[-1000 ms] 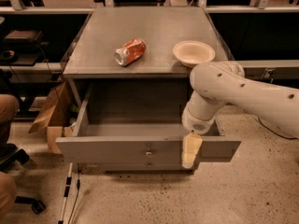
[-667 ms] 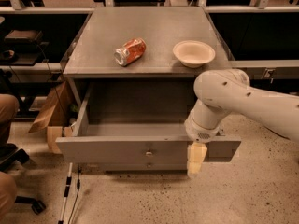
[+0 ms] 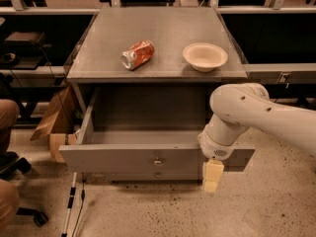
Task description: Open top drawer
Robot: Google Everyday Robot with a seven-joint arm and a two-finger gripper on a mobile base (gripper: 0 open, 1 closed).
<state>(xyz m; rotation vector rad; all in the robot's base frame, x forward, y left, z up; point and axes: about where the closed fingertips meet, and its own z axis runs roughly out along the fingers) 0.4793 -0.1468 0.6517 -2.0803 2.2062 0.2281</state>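
Note:
The top drawer [image 3: 123,160] of the grey cabinet stands pulled far out, and its deep grey box shows empty inside. Its flat front panel carries one small round knob [image 3: 158,161] at the centre. My gripper [image 3: 213,177] hangs pale yellow from the white arm [image 3: 256,112]. It sits in front of the panel's right part, to the right of the knob, and reaches just below the panel's lower edge. It is not on the knob. The lower drawers are hidden behind the open one.
On the cabinet top [image 3: 163,28] lie a crushed red can [image 3: 138,54] and a beige bowl [image 3: 205,56]. A cardboard box [image 3: 52,117] leans at the cabinet's left. A person's legs [image 3: 7,120] and a chair base are at the far left. A white stick [image 3: 70,201] lies on the floor.
My gripper has moved down and a little to the right along the drawer front, away from the knob. The drawer has stayed pulled out.

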